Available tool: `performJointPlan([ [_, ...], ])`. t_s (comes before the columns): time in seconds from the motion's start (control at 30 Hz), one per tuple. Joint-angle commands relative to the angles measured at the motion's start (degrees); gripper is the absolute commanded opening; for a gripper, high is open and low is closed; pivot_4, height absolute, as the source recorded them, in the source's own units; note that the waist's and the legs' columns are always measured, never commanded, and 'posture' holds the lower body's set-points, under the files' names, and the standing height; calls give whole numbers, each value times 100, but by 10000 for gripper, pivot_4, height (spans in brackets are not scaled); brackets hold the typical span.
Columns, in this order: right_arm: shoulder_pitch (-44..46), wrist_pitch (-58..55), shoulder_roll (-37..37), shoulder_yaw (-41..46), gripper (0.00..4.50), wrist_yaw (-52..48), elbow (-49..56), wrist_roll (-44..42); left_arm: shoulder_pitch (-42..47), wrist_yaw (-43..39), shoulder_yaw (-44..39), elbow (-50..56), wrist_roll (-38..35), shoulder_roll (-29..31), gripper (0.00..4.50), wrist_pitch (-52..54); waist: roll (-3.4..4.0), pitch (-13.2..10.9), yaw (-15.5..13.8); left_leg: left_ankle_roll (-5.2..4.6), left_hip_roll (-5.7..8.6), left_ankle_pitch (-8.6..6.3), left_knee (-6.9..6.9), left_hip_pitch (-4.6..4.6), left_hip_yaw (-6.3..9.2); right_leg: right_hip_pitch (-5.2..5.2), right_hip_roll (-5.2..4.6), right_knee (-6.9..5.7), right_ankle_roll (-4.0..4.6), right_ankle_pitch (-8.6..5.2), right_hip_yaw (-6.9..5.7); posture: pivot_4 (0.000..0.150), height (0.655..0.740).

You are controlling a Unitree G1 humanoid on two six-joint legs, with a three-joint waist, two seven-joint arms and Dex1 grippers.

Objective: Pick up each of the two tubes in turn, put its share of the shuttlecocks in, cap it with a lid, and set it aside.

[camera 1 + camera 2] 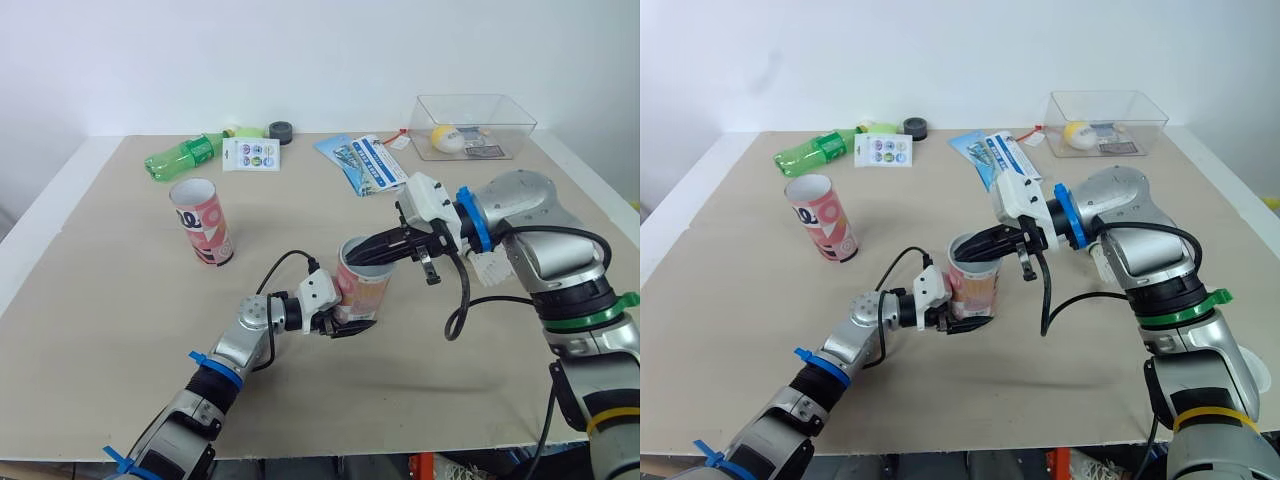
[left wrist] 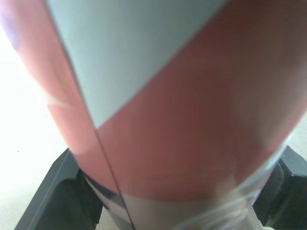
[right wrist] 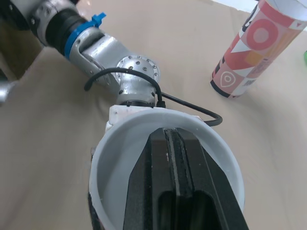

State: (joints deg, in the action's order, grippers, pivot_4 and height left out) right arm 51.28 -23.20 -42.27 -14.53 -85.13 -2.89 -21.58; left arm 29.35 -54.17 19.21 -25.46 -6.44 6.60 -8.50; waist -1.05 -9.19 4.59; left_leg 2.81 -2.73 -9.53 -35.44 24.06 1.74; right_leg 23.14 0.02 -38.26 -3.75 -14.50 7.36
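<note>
Near the middle of the table, the left gripper is clamped on the lower wall of an open tube, mouth up and leaning a little toward 1 o'clock. I cannot tell whether its base touches the board. The right gripper comes in from 3 o'clock, its fingers pressed together and dipped over the rim into the tube's mouth.

A second tube stands upright at 10 o'clock from the first, well apart, with bare board between them. Bare board also runs from the held tube to the near edge at 6 o'clock.

Along the far edge at 12 o'clock lie a green bottle, a card, a roll of tape and blue packets. A clear box with a yellow ball sits at 1 o'clock, by the far right corner.

The right wrist view looks down the pale inner wall of the tube, where the closed fingers show a thin seam. The left wrist view gives the red and pale-blue outer wall, with a black finger at each side.
</note>
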Motion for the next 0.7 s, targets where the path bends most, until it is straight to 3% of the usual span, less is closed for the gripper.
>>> performJointPlan([
  [0.03,190,-479,-147,447,274,-137,-105,-374,-41,-7,-47,-73,74,86,33489,23,0,-2,-1,0,0,0,0,3,0,2,0,0,0,0,0,1500,7400],
  [0.27,91,-949,-571,1437,274,-112,-161,-1052,11,-58,-63,-144,65,110,33489,-7,2,-11,-8,1,2,-2,7,25,1,15,-2,7,-8,-6,0,1500,7400],
  [0.43,-366,-1184,-630,2302,274,470,-40,-1452,79,-87,-136,-238,8,117,33489,-24,-1,-12,-8,1,2,-2,5,23,1,15,-2,7,-3,-7,0,1500,7400],
  [0.5,-856,-1172,-579,2593,6409,776,155,-1519,83,-126,-161,-248,-34,117,33489,-36,-6,-14,-12,1,2,-2,3,23,0,13,-2,7,-4,-5,1,1500,7400],
  [0.6,-1781,-853,-334,2957,20527,1345,614,-1464,58,-214,-193,-181,-105,148,44751,-76,-5,-15,-2,1,3,-2,5,24,-2,14,-2,10,-5,-5,4,1500,7400],
  [0.7,-2776,-342,16,3052,33496,1835,1066,-1202,16,-306,-216,-56,-156,197,45000,-105,-5,-15,-4,0,3,-1,14,23,3,16,1,9,-19,2,2,1500,7400],
])
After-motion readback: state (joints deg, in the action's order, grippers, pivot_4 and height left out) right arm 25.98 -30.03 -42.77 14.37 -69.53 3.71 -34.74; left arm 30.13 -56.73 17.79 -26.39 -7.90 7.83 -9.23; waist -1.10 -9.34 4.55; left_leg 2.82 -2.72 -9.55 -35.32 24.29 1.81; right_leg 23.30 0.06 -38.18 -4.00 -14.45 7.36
